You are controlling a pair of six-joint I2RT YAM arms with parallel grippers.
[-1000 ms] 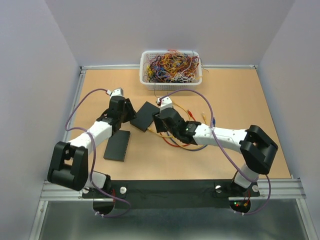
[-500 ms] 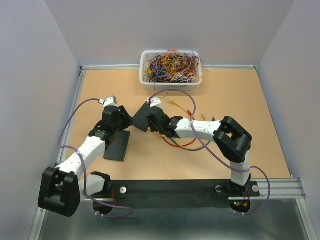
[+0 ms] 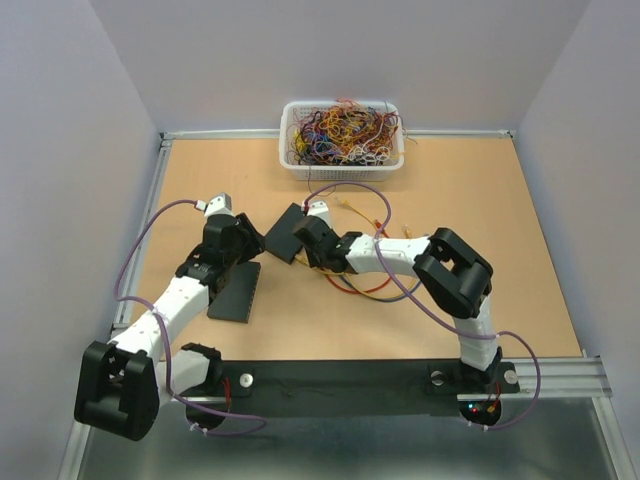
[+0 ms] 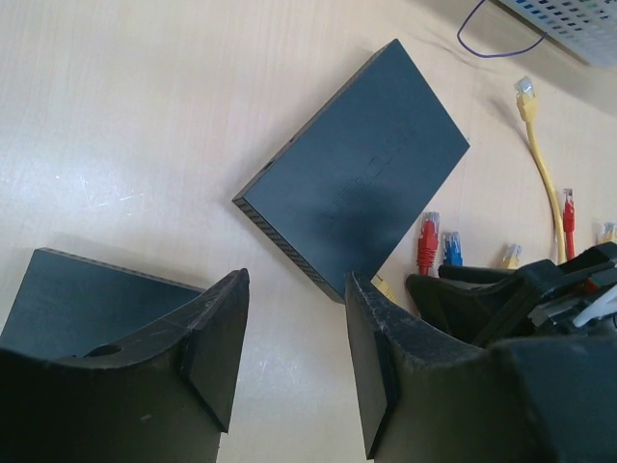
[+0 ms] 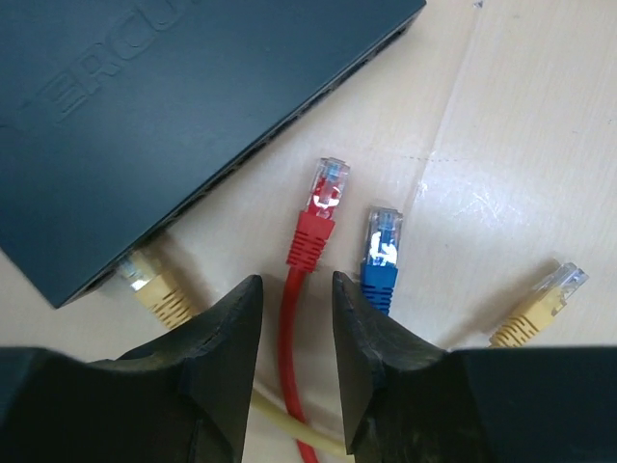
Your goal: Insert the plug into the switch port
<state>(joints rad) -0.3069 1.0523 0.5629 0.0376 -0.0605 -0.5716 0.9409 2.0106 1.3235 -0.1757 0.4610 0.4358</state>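
Tabletop (image 3: 480, 230) of tan wood fills the workspace, closed in by plain pale walls (image 3: 330, 50) at 9, 12 and 3 o'clock, with a black rail (image 3: 340, 385) along the 6 o'clock edge where both arms are bolted.

At 12 o'clock on the table stands a white mesh basket (image 3: 340, 170), heaped with a tangle of coloured wires (image 3: 340, 130).

Left of the table's middle lies a flat black switch (image 3: 285, 234), turned askew. A second black box (image 3: 235, 290) lies at about 7 o'clock from it, apart.

The right gripper (image 5: 292, 299) sits at 4 o'clock of the switch. Its jaws are narrowed but apart, straddling a red cable; a gap shows on each side of it. The red plug (image 5: 316, 217) lies on the wood just short of the switch's port edge, not inserted. A blue plug (image 5: 383, 249) lies at 3 o'clock of it, and a loose yellow plug (image 5: 545, 299) farther that way. Another yellow plug (image 5: 154, 285) meets the port edge.

The left gripper (image 4: 294, 289) hovers at 9 o'clock of the switch, its jaws moderately wide and holding nothing.
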